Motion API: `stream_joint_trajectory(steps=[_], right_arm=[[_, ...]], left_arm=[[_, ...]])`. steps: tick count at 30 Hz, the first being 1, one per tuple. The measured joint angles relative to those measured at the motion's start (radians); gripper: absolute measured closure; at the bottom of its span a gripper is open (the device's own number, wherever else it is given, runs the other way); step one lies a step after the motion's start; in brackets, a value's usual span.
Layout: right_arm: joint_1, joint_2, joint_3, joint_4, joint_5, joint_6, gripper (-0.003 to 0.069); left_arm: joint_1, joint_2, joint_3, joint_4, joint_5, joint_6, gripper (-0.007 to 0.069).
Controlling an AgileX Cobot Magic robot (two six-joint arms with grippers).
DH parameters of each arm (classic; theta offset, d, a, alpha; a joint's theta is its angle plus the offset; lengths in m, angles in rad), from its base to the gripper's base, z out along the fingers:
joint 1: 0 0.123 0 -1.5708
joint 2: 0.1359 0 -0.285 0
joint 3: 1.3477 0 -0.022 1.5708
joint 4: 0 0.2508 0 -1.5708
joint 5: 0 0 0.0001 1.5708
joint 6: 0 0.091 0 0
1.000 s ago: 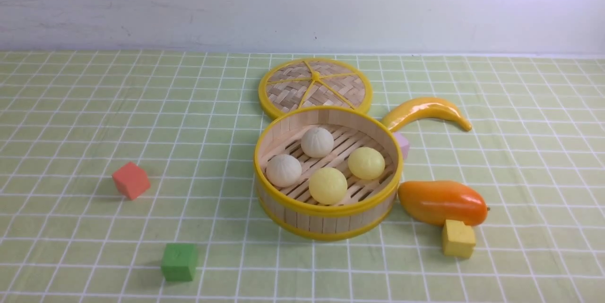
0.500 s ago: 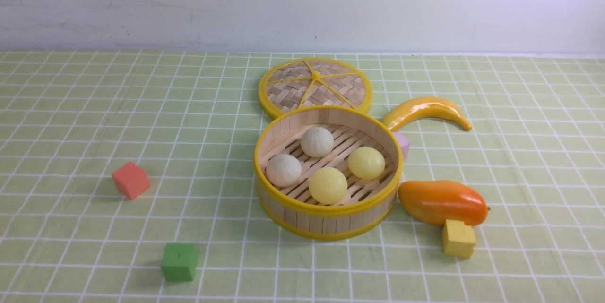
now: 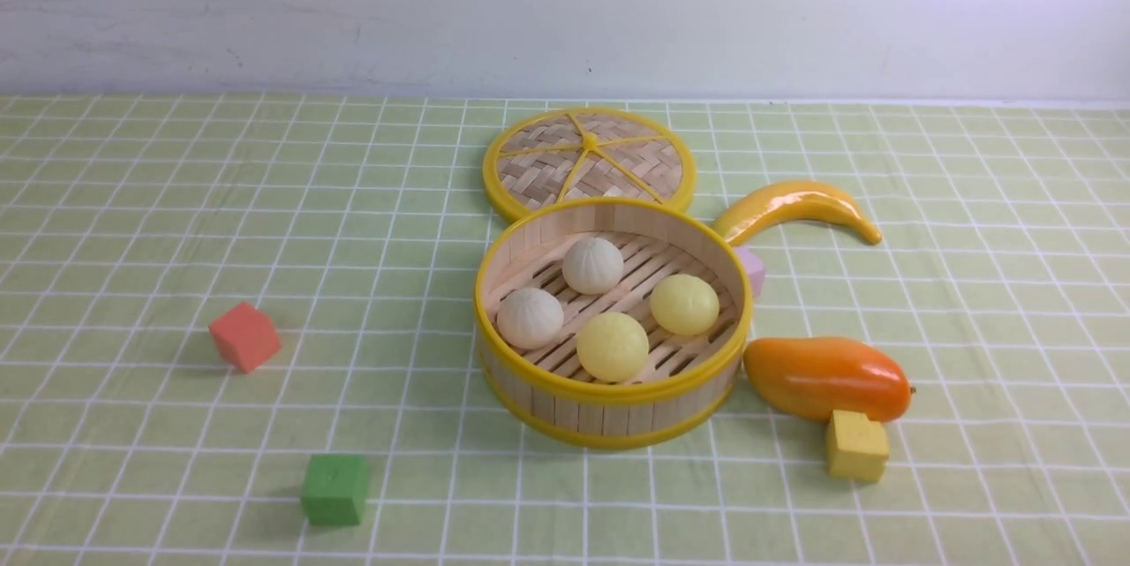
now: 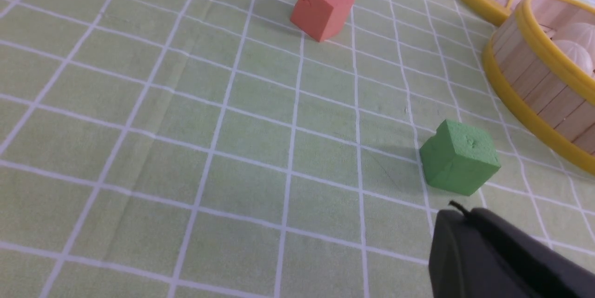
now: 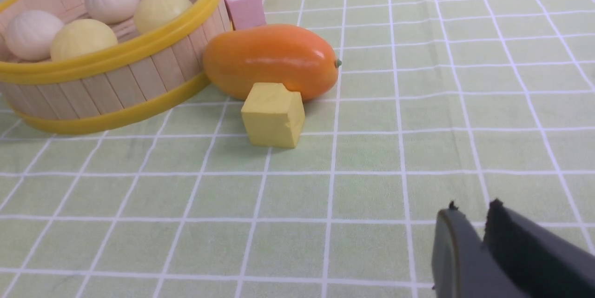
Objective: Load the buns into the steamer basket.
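The steamer basket (image 3: 609, 418) stands mid-table. Inside it lie two pleated off-white buns (image 3: 592, 266) (image 3: 530, 318) and two smooth pale yellow buns (image 3: 683, 304) (image 3: 612, 346). Neither arm shows in the front view. In the left wrist view my left gripper (image 4: 460, 210) is shut and empty, low over the cloth beside a green cube (image 4: 459, 163), with the basket (image 4: 534, 84) off to one side. In the right wrist view my right gripper (image 5: 472, 207) shows a narrow gap between its fingertips, holds nothing, and is well away from the basket (image 5: 116, 79).
The woven lid (image 3: 589, 162) lies behind the basket. On the basket's right are a banana (image 3: 794, 204), a pink cube (image 3: 752, 270), an orange mango (image 3: 825, 376) and a yellow cube (image 3: 855, 445). A red cube (image 3: 244, 335) and the green cube (image 3: 335, 488) sit front left.
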Motion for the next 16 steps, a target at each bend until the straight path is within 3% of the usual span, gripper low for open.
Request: stream_joint_trajectory(steps=[16], right_arm=[[0.0, 0.0, 0.0, 0.0, 0.0, 0.001, 0.055]], left_arm=[[0.0, 0.0, 0.0, 0.0, 0.0, 0.0, 0.0635]])
